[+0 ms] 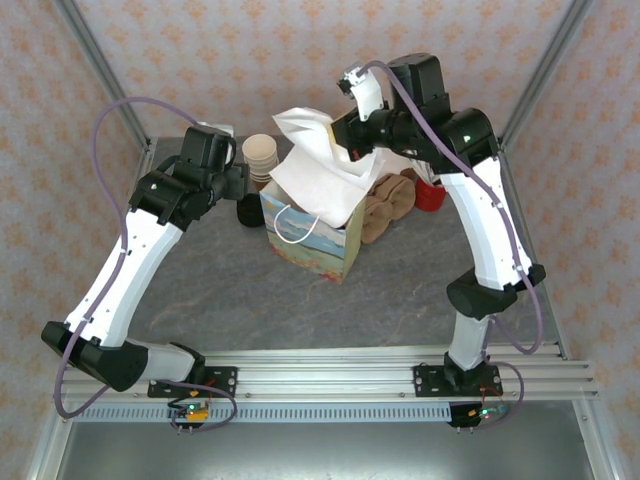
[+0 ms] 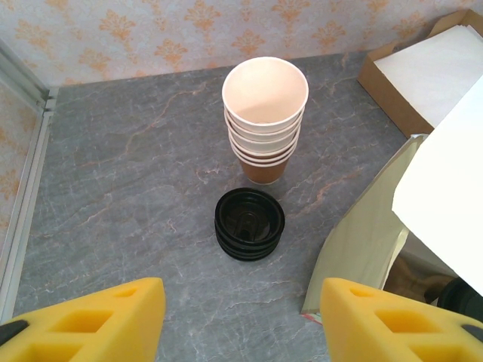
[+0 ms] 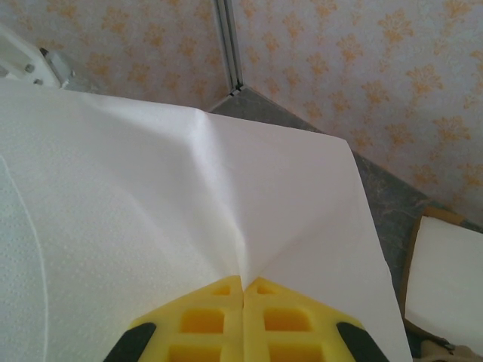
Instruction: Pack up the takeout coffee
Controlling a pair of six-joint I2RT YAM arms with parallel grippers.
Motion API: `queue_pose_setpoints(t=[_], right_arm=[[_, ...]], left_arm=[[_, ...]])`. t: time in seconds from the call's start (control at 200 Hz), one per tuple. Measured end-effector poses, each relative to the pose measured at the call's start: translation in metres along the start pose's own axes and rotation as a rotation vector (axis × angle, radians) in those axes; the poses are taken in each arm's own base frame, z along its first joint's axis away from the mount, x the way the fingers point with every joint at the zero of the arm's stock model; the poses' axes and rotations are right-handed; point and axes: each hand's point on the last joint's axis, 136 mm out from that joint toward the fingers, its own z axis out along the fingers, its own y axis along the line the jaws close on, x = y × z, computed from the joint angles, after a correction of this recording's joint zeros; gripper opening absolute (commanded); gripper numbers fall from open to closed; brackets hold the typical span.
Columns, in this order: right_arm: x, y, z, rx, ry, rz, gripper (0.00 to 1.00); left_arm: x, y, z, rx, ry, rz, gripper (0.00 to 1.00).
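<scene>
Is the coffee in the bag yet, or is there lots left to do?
Done: something with a black lid is in the bag; the white paper hides part of the opening of the bag. In hand: the right tool is shut on that paper above the bag. To do: the open left tool hangs over the cup stack and black lids, holding nothing, so packing probably isn't finished.

No readable writing (paper bag (image 1: 305, 240) bears pictures).
</scene>
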Motion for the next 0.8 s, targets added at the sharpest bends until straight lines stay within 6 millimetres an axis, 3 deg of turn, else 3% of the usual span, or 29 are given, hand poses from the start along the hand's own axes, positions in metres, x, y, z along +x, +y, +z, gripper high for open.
queue_pose_setpoints(t=[0.31, 0.576, 0.801], right_arm=[[0.053, 0.003, 0.054, -0.013, 0.196, -0.042, 0.03], [0.103, -0.006, 0.1, 0.035, 0.366, -0.053, 0.08], [0.129, -0.017, 0.126, 0.076, 0.45, -0.065, 0.18]], left_arm=[[0.0, 0.0, 0.0, 0.0, 0.0, 0.0, 0.57], [0.0, 0.001, 0.0, -0.007, -0.002, 0.0, 0.57], [0.0, 0.001, 0.0, -0.007, -0.002, 0.0, 0.57]])
